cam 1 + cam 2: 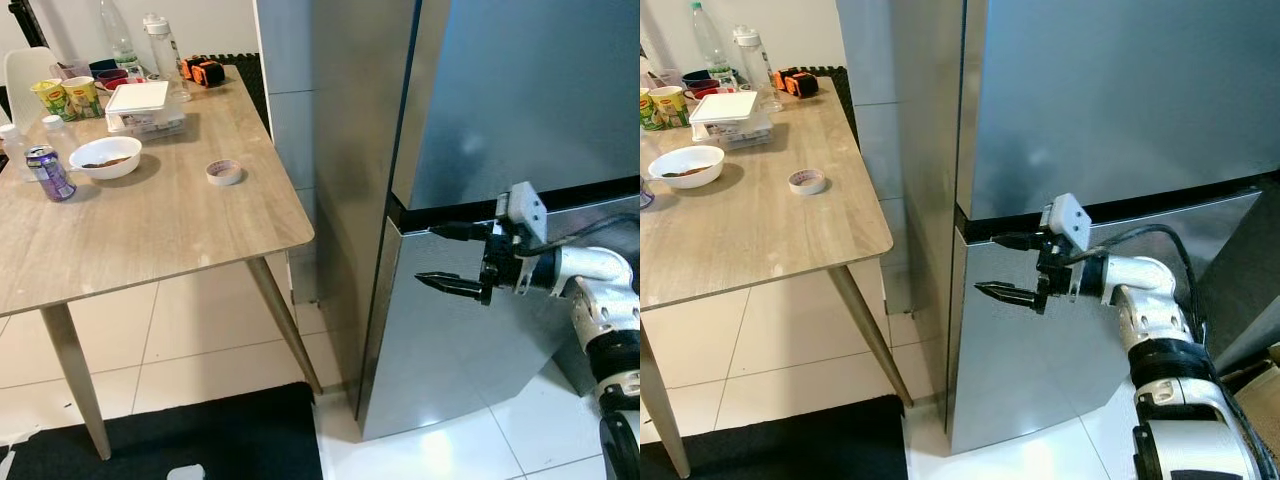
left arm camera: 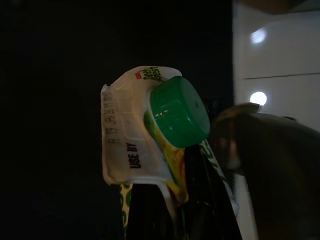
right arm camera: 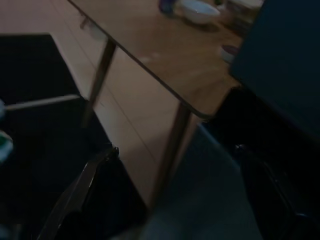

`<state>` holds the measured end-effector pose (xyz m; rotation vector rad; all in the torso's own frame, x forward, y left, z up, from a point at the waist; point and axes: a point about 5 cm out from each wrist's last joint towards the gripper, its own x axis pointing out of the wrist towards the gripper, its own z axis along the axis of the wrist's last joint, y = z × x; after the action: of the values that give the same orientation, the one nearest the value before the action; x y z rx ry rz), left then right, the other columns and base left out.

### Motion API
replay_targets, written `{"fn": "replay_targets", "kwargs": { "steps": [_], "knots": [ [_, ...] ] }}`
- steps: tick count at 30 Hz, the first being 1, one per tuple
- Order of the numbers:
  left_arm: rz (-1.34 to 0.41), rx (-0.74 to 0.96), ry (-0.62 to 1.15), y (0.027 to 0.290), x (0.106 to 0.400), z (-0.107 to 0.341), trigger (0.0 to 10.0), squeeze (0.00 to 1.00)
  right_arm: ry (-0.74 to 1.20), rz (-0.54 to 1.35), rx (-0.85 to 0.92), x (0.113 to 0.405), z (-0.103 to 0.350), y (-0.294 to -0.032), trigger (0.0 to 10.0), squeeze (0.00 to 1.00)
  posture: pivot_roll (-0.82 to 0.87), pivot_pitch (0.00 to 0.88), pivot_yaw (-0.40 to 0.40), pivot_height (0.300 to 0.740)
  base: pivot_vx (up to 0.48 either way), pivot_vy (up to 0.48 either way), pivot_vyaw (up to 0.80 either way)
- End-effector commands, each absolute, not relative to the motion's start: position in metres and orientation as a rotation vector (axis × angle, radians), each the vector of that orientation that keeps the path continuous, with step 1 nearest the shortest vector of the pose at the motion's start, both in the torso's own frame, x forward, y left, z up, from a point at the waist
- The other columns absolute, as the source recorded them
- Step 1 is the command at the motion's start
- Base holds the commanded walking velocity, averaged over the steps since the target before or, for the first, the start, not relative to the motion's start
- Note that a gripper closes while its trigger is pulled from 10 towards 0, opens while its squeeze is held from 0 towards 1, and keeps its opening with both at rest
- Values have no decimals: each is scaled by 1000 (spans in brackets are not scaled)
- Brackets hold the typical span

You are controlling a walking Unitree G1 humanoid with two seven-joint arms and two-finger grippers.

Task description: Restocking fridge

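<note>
Right gripper reaches in from the robot's right with its two black fingers spread apart, empty: the upper one lies at the dark seam between the two doors of the fridge, the lower one in front of the lower door, near the door edge. Both doors look closed. In the dim left wrist view the left gripper is clamped on a carton with a green cap and a "use by" date stamp; that is the thing to be stocked, held low at the robot's left side. On the table stand a bowl, a can and cups, well apart from the fridge. My reading is that the step in hand is getting a door open. Next, the right fingers must hook the door edge at the seam and pull, keeping the carton clear of the swing.
</note>
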<state>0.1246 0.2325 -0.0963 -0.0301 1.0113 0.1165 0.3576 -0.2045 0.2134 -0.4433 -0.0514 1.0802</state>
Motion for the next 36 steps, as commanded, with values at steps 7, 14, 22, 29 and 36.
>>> {"fn": "replay_targets", "kwargs": {
  "steps": [7,14,22,29,36],
  "knots": [
    [104,42,1005,239,129,-93,10000,0,31,1055,-603,363,202,-198,10000,0,-68,0,-4,740,0,0,0],
    [84,45,1023,231,123,-97,10000,0,164,1010,-880,368,196,-203,10000,0,-67,0,-6,740,0,0,0],
    [74,41,1046,227,117,-100,10000,0,179,940,-1008,375,211,-210,10000,0,-68,0,-11,740,0,0,0],
    [66,40,1045,224,118,-100,10000,0,248,1053,-1056,370,211,-214,10000,0,-70,0,-13,740,0,0,0],
    [63,41,1043,224,119,-100,10000,0,380,1246,-1059,357,210,-221,10000,0,-77,0,-16,740,0,0,0]
  ]
}}
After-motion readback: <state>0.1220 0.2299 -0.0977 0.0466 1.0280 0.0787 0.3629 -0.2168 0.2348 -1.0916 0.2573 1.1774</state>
